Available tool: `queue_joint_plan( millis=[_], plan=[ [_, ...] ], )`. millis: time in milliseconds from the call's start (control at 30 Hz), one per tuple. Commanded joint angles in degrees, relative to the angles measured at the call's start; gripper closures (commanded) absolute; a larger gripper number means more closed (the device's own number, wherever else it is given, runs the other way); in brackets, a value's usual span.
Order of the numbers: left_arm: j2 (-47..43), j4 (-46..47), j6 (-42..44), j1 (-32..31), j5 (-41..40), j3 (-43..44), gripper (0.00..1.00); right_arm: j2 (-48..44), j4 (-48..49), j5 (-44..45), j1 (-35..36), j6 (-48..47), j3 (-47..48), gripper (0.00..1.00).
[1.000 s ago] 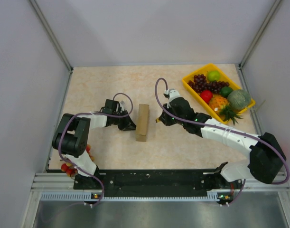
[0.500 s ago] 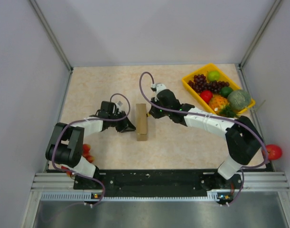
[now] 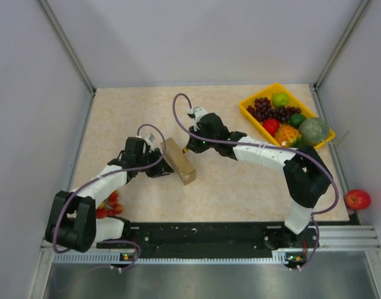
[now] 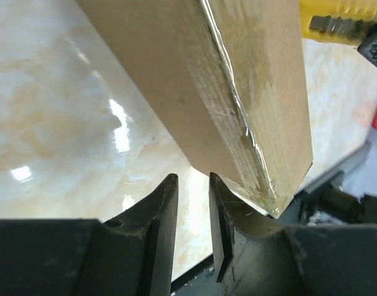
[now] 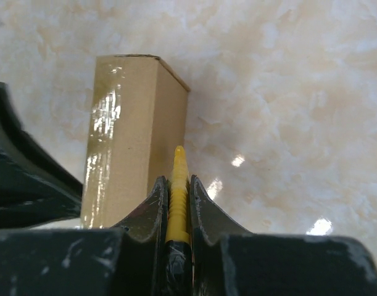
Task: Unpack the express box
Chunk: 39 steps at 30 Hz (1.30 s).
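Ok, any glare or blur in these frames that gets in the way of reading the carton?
Left wrist: glare patches on the table, tape on the express box shines, near fingers soft. Right wrist: sheen streak down the box's taped face, spots on the tabletop. Top external: even light, sharp.

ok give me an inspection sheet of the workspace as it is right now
surface: beige marbled table, glossy, with light glare
job's things: express box lies askew between the arms, clear tape along its seam, not yet opened
clutter: yellow fruit tray at far right holds grapes, a pineapple and other fruit; a red fruit sits off the table's right edge; small red items by the left arm's base
grippers: left gripper slightly parted at the box's edge, holding nothing; right gripper shut on a yellow-handled tool aimed at the box
cables: purple cable loops over each arm, clear of the box
surroundings: plain grey walls, metal rail at the near edge
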Motion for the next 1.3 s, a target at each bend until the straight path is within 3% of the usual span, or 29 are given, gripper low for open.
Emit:
queue_joint_plan(
  millis=[0, 100, 167, 267, 467, 567, 700, 1033, 1267],
  plan=[
    [-9.81, -8.99, 2.74, 0.00, -16.13, 3.78, 0.66, -6.19, -1.80, 9.61, -0.43, -1.31, 3.50, 1.00],
    [-13.95, -11.46, 3.35, 0.09, -24.31, 7.12, 0.53, -12.08, -9.35, 16.38, 0.44, -2.71, 5.25, 1.00],
    [-14.23, -10.76, 4.49, 0.17, -26.87, 8.97, 0.36, -17.33, -12.52, 17.73, 2.46, -4.99, 4.91, 1.00],
    [-9.93, -12.60, 6.95, 0.26, -25.48, 17.05, 0.31, -22.45, -14.82, 14.58, 5.53, -6.40, 0.79, 1.00],
    [2.81, -13.84, 11.43, 0.26, -21.08, 30.85, 0.30, -30.19, -12.10, 6.40, 11.51, -7.82, -10.37, 1.00],
    [9.84, -14.18, 15.91, 0.35, -17.48, 36.46, 0.30, -29.32, -9.20, 2.70, 14.06, -7.99, -12.75, 1.00],
    [18.63, -18.93, 17.50, 0.35, -10.38, 43.16, 0.30, -24.32, -7.79, 6.04, 17.05, -9.13, -11.79, 1.00],
    [26.37, -15.77, 17.15, 0.35, -6.14, 42.03, 0.31, -17.19, -1.99, 4.46, 17.23, -8.60, -10.73, 1.00],
    [26.56, -14.89, 16.89, 0.26, -5.25, 37.56, 0.34, -15.26, -1.37, 12.52, 17.23, -7.64, -11.08, 1.00]
  ],
)
